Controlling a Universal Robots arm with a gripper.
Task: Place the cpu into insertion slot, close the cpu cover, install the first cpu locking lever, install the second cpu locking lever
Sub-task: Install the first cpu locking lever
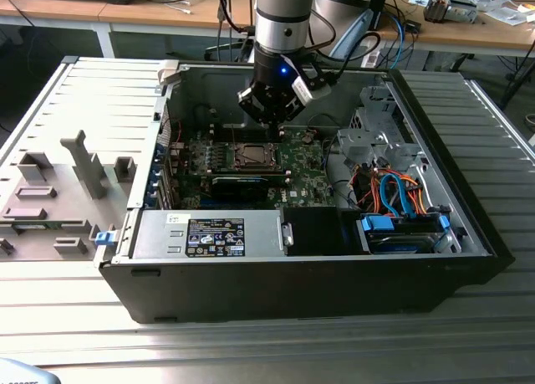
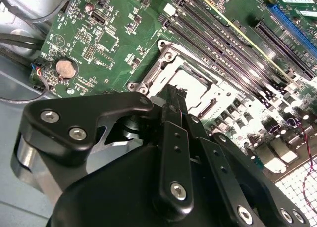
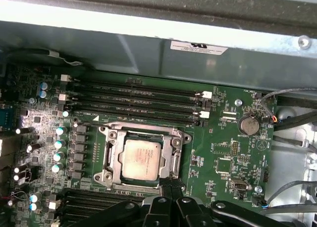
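The cpu [image 3: 141, 159], a small square chip with a silver-grey top, lies flat in the insertion slot [image 3: 110, 176] on the green motherboard [image 3: 233, 158]. The silver cpu cover [image 3: 173, 140] lies down around it, and the chip's top shows through its window. My gripper [image 3: 170, 182] is shut with nothing between its black fingers. Its tips hover at the socket's edge. In the second wrist view the fingertips [image 2: 171, 96] reach just over the socket rim [image 2: 166, 54]. In the exterior view the gripper [image 1: 274, 126] hangs just above the socket [image 1: 249, 156].
Long black memory slots [image 3: 133, 101] run beside the socket. A coin battery [image 3: 248, 124] and loose cables [image 3: 292, 120] lie near the case wall. The open case [image 1: 468, 208] holds a drive cage [image 1: 376, 137], orange and blue cables [image 1: 401, 196] and a power supply [image 1: 209, 233].
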